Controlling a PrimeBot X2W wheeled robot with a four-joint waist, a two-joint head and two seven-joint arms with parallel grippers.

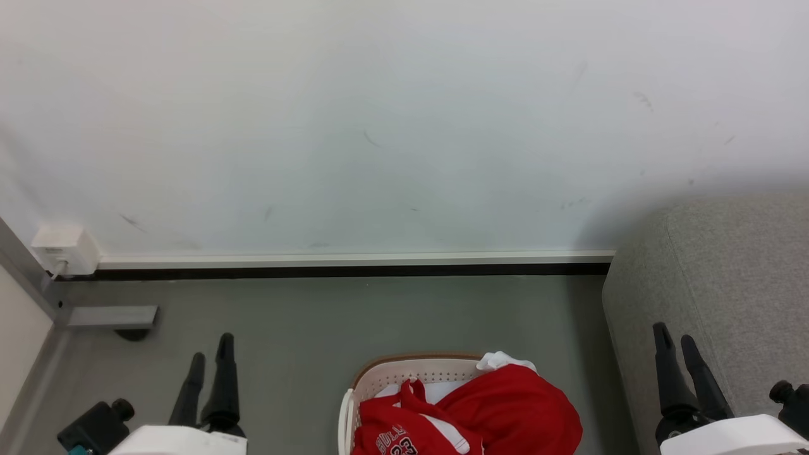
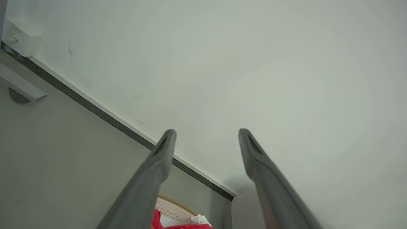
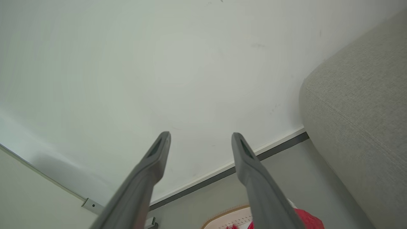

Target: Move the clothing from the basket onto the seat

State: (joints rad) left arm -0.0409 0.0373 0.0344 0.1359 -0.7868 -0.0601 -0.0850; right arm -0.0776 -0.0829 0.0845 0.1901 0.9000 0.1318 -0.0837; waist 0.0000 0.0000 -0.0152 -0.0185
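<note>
The left end effector (image 1: 212,347) and right end effector (image 1: 672,335) are both released and empty. Bright red soft clothing (image 1: 505,411) lies between them in the oval white perforated basket (image 1: 404,361), with the light grey fabric seat (image 1: 714,284) beside the right one. I'd pinch the topmost fold deeply.

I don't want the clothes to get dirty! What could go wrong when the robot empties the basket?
The bright red soft clothing is heaped over the rim of the oval white plastic basket, so pulling one piece might drag another, or the small white piece, onto the grey floor. The open right gripper sits close to the large light grey fabric sofa and might bump it.
</note>
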